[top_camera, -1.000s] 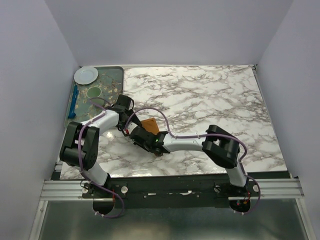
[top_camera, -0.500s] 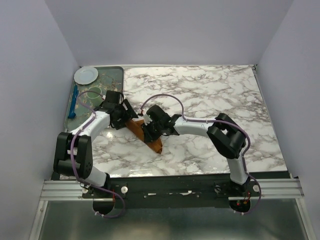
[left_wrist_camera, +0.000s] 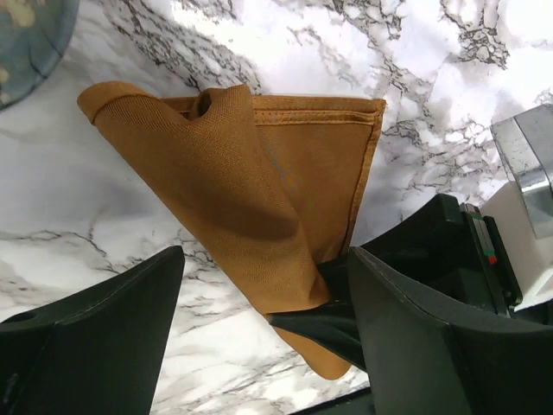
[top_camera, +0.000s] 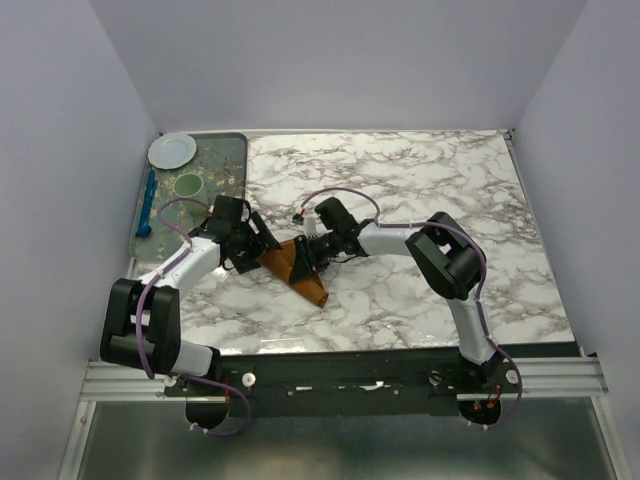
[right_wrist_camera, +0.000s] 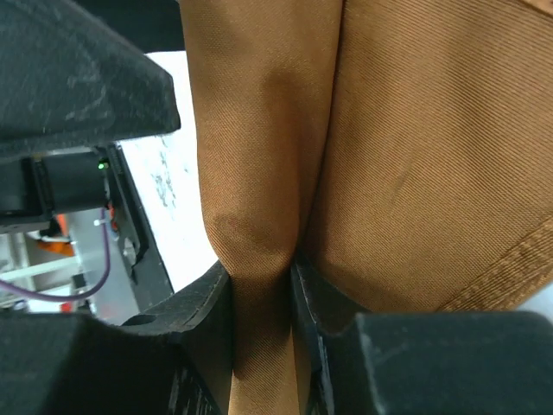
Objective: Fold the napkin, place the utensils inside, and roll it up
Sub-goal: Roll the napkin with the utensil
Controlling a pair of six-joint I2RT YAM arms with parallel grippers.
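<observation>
Two arms crowd one napkin [left_wrist_camera: 259, 164] at mid-desk [top_camera: 430, 190]. The right jaws are clamped on a bunched, lifted fold; the left jaws stand wide apart on either side of the cloth's raised corner, gripping nothing. The risk, on this showing: the left pair, closing, could nip the right finger sitting between them, or a pull from either side could drag the fold askew or slip it free. The hemmed edge lies flat beyond the left jaws' tips. A tray [top_camera: 228, 160] sits close behind the left jaws, limiting retreat there; bare marble opens wide behind the right jaws. No fork can be made out.
</observation>
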